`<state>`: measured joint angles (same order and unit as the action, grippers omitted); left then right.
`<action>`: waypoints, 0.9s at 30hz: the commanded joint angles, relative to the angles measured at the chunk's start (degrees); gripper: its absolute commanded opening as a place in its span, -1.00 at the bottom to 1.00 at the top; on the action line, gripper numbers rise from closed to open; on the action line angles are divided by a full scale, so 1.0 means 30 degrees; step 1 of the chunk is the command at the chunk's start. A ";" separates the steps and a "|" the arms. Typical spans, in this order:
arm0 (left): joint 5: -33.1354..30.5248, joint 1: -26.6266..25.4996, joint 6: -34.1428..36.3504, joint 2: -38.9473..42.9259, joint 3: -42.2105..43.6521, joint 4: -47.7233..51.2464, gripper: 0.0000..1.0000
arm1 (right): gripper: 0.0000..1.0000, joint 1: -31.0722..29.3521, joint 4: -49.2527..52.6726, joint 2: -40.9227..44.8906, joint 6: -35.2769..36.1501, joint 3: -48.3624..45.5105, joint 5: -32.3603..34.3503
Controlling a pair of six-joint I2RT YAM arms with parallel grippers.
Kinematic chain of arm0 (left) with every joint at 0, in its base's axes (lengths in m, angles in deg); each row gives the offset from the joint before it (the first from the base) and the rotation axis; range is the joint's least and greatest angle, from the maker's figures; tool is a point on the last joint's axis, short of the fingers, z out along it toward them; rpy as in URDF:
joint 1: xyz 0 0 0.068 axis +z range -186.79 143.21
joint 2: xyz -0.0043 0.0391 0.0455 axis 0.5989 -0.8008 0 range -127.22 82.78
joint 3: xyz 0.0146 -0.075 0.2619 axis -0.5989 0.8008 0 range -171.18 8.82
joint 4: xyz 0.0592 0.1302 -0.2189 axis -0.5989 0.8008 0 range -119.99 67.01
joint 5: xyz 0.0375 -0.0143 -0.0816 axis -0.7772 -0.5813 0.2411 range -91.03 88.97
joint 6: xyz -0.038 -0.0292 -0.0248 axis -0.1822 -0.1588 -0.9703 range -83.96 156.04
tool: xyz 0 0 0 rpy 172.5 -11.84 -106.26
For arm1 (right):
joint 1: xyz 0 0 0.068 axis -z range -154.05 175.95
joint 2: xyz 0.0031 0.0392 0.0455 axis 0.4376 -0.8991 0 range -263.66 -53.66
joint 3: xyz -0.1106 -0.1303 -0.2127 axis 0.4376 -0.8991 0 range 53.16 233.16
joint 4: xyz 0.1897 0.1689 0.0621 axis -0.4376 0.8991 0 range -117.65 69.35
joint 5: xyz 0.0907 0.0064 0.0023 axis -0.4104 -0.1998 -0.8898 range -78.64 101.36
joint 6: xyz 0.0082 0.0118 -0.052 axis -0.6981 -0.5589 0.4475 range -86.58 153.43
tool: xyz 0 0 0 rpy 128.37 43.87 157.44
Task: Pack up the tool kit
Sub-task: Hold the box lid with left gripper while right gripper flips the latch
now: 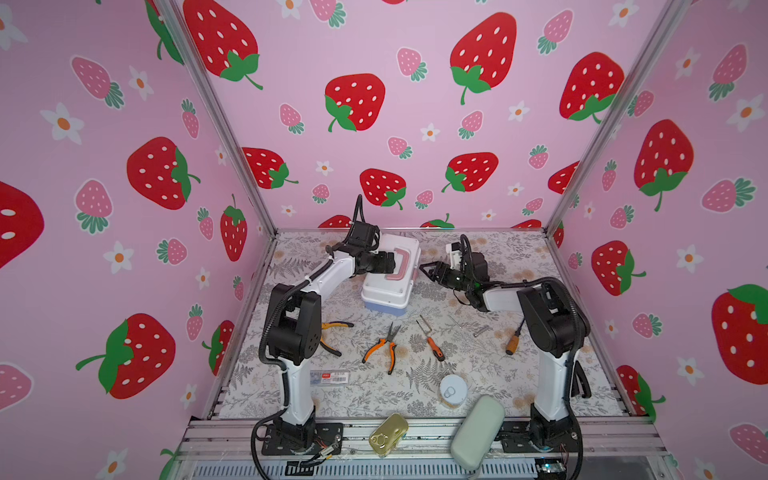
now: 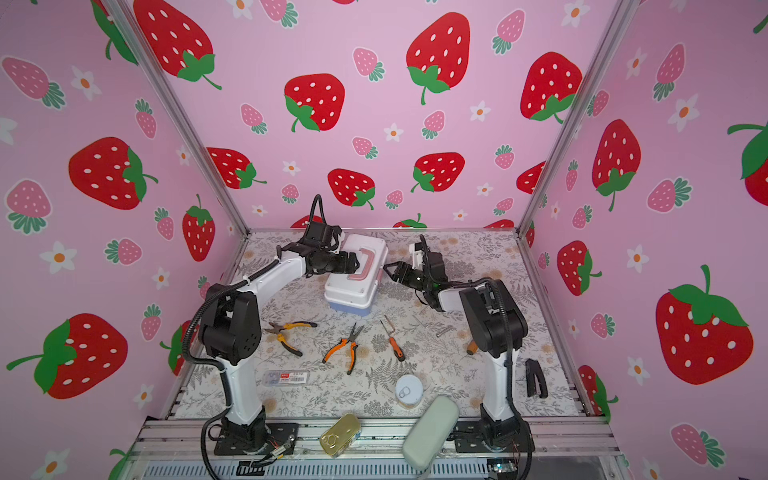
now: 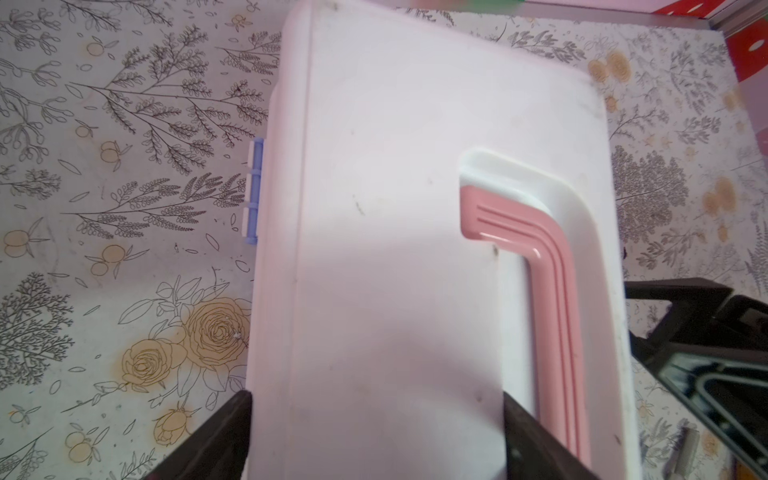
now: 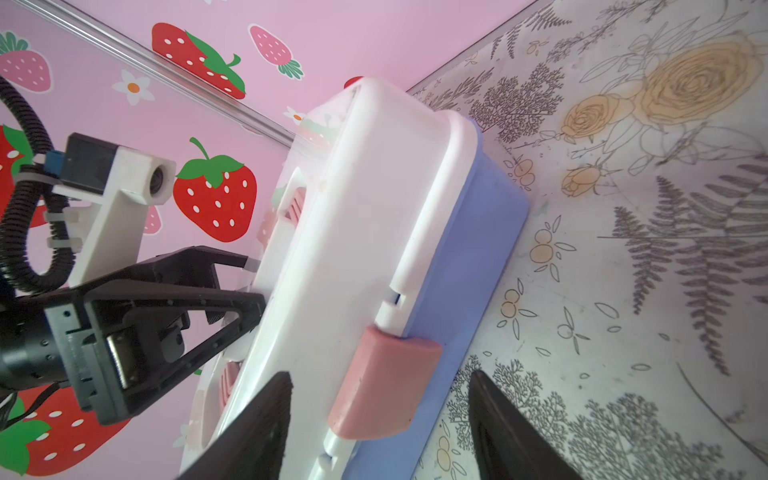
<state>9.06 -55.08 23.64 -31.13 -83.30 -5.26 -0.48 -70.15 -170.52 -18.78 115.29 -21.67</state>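
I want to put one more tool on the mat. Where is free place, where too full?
Bare mat: between the clear case and the round tin, on the near side of the orange pliers; also in the far right corner behind the right arm. Crowded: around the orange pliers and orange screwdriver, in front of the tool kit.

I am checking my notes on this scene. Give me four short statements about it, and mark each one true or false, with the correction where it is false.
1. The tool kit has its lid closed. True.
2. The orange-handled pliers lie inside the tool kit. False: they lie on the table, in front of it.
3. The right gripper has its fingers apart, facing the pink latch. True.
4. The pink handle stands upright. False: it lies flat in the lid.
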 commanded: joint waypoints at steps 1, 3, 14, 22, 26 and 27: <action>0.0064 0.0002 -0.0332 -0.0533 -0.0790 0.0900 0.70 | 0.40 0.0080 -0.2593 -0.1021 -0.1578 -0.0008 -0.1233; 0.0462 0.0001 -0.0417 -0.0542 -0.0832 0.0985 0.65 | 0.39 0.0052 -0.4789 -0.1840 -0.3082 -0.0092 -0.2023; 0.0959 0.0001 -0.0942 -0.0323 -0.0621 0.0805 0.44 | 0.31 -0.0259 -0.9675 -0.4434 -0.7066 0.0575 -0.3837; 0.1471 -0.0028 -0.1344 -0.0320 -0.0451 0.0481 0.38 | 0.29 -0.0620 -1.2293 -0.5655 -0.9617 0.0868 -0.4108; 0.1468 -0.0018 -0.1509 -0.0322 -0.0391 0.0458 0.34 | 0.36 -0.0680 -1.2376 -0.5871 -1.0011 0.0665 -0.3766; 0.1497 -0.0027 -0.1549 -0.0345 -0.0342 0.0417 0.31 | 0.36 -0.0701 -1.2349 -0.5872 -1.0010 0.0634 -0.3746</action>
<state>10.13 -54.75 21.10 -31.13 -83.71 -4.91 -1.97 -102.83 -187.61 -45.93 116.82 -32.80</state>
